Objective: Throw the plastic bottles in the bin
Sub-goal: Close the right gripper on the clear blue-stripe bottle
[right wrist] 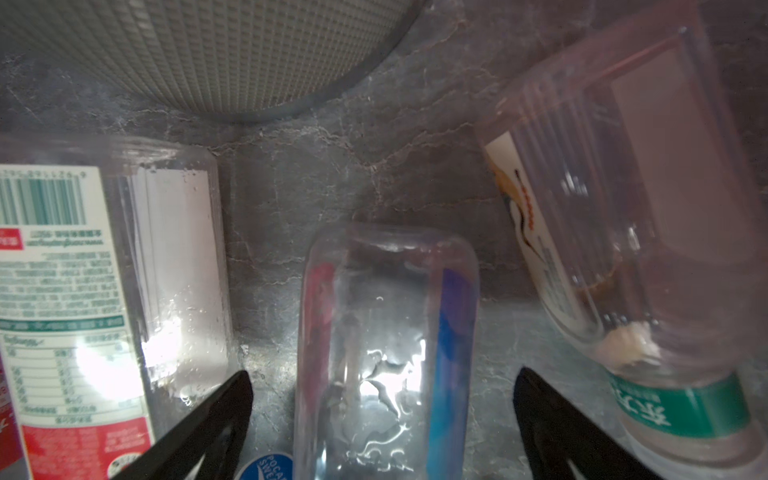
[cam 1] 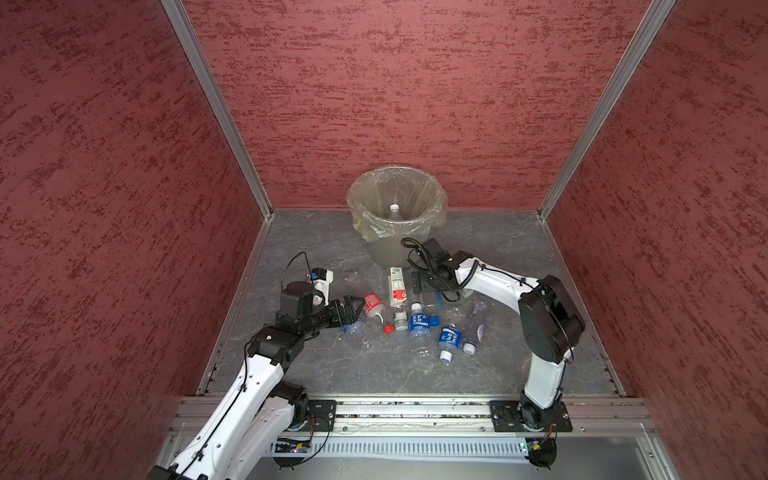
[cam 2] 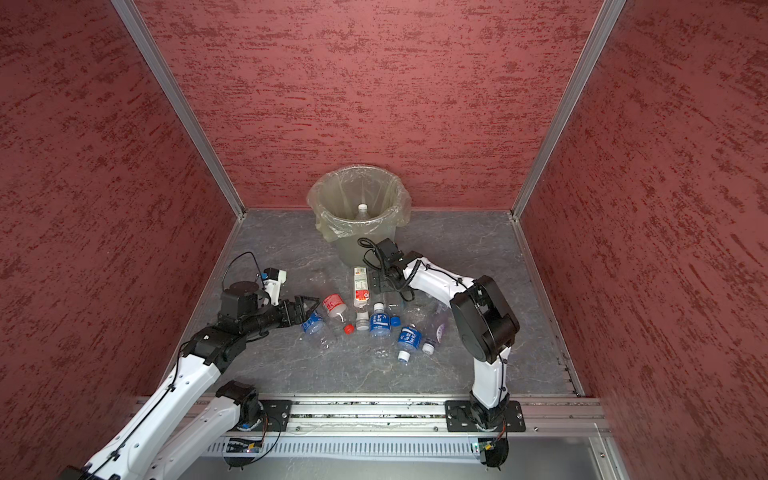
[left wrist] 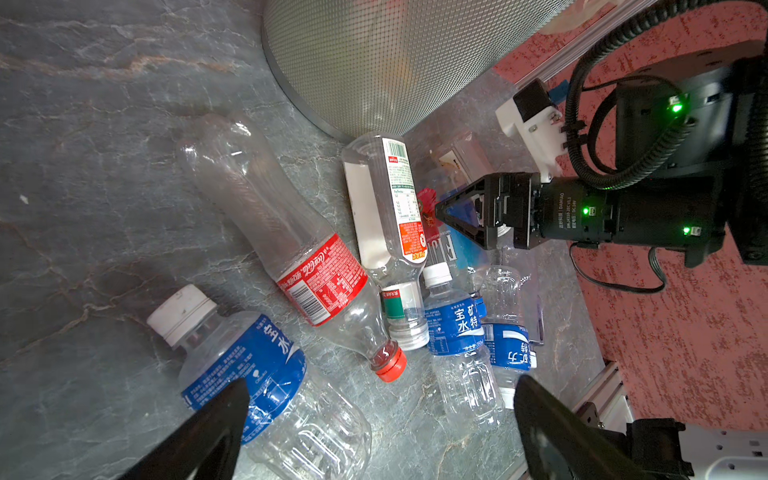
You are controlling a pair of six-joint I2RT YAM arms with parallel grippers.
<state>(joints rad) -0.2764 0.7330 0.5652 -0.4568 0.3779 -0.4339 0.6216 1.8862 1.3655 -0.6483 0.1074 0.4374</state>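
**Operator:** Where is the bin?

**Spotter:** Your bin (cam 1: 359,216) stands at the back of the desk (cam 1: 519,257), mid-width, close to the red wall (cam 1: 415,104), with its bag folded over the rim. One capped bottle (cam 1: 394,207) is already inside. You can see its white cap in both top views.

**Operator:** And the other bottles?

**Spotter:** They lie in a loose heap on the desk in front of the bin, between your two arms. The white-label bottle (cam 1: 397,284) lies with its base toward the bin, close to it. Beside it lies the red-label bottle (cam 1: 372,305), its red cap toward the arm bases. Several blue-label ones lie nearer the front.

**Operator:** My left pincer?

**Spotter:** Your left pincer (cam 1: 356,308) is spread wide and holds nothing. It is raised well above the desk at the left edge of the heap. In the left wrist view one finger (left wrist: 216,419) overlaps a blue-label bottle (left wrist: 245,361), and the red-label bottle's neck lies in the gap. I cannot tell whether it touches anything.

**Operator:** And the right?

**Spotter:** Your right pincer (right wrist: 382,374) is spread too, pointing down just in front of the bin. A clear bottle (right wrist: 386,291) with a blue stripe lies between its fingers, with desk showing on both sides — nothing is pinched. The white-label bottle lies beyond one finger and a green-banded bottle (right wrist: 673,403) beyond the other.
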